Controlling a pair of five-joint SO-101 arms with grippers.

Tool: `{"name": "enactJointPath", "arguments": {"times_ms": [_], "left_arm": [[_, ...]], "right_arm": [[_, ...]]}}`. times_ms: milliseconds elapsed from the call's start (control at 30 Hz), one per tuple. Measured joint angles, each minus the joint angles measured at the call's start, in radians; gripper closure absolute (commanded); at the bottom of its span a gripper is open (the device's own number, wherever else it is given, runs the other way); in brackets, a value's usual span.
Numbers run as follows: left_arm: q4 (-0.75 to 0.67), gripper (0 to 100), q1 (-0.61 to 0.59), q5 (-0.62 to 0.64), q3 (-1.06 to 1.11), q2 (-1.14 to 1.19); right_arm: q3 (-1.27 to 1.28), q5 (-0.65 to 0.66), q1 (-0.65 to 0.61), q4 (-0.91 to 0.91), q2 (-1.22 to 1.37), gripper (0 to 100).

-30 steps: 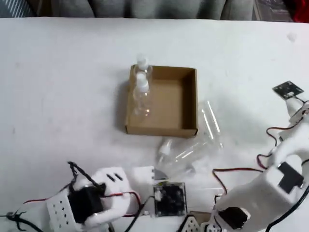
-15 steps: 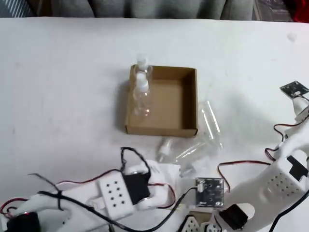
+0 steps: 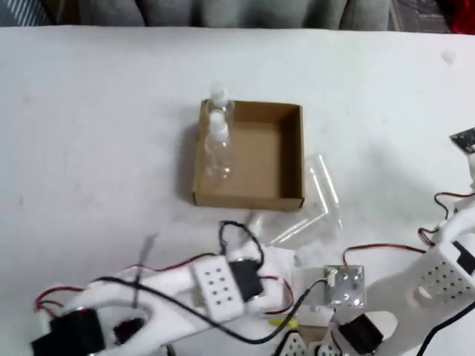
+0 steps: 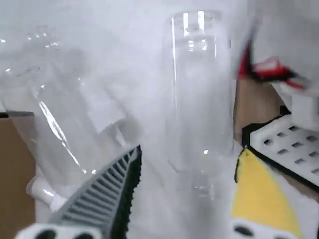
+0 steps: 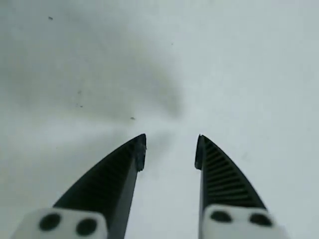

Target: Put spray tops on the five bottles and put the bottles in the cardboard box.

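The cardboard box [image 3: 267,152] stands mid-table with two capped bottles [image 3: 217,141] along its left wall. Clear uncapped bottles [image 3: 323,184] lie just in front of the box, to the right. My left gripper [image 4: 189,154] is open right at them. One clear bottle [image 4: 199,94] lies between its dark finger [image 4: 117,184] and the yellow one [image 4: 259,189], and another bottle [image 4: 60,129] lies beside it. In the high view the left arm [image 3: 223,285] stretches in from the bottom left. My right gripper [image 5: 169,149] is open over bare white table.
The right arm's white body [image 3: 438,274] fills the bottom right corner with loose red and black wires [image 3: 386,251]. A small circuit board [image 3: 344,285] sits between the arms. The white table [image 3: 96,133] stretches wide to the left of the box and behind it.
The left arm has swung right along the front edge, up to the loose bottles. The right arm has drifted further toward the right edge.
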Motion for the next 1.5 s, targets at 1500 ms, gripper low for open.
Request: {"name": "enactJointPath", "arguments": {"times_ms": [1500], "left_arm": [[-0.169,72,-0.023,0.207,0.034,0.058]], "right_arm": [[-0.011,-0.081,0.028,0.009,0.081,86.4]]}}
